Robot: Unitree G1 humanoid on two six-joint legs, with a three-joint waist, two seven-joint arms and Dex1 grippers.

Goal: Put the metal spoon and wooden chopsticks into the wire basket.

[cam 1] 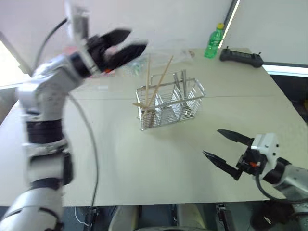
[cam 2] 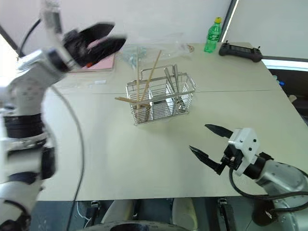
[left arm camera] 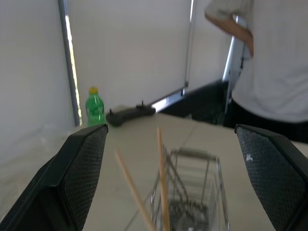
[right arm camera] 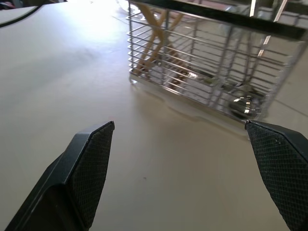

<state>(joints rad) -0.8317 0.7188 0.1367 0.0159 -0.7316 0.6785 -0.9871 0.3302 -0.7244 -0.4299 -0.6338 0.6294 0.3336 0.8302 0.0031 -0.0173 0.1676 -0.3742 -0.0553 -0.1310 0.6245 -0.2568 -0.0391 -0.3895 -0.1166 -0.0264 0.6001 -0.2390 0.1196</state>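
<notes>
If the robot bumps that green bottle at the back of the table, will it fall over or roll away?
The green bottle stands upright, tall and narrow, so a bump near its yellow cap would probably tip it. Its round body suggests it would roll once down, and the table looks smooth. It looks like plastic, so likely light and not apt to break; how full it is cannot be told.

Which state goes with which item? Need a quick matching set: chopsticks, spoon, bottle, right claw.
Column 1:
1. wooden chopsticks
2. metal spoon
3. green bottle
4. right claw

Column 2:
a. open, low over the table, near side of the wire basket
b. standing at the table's far edge beside a black controller
c. leaning in the basket's left end compartment, tips sticking out above the rim
d. inside the basket, bowl down at the bottom

Pairs: 1-c, 2-d, 3-b, 4-a
</notes>
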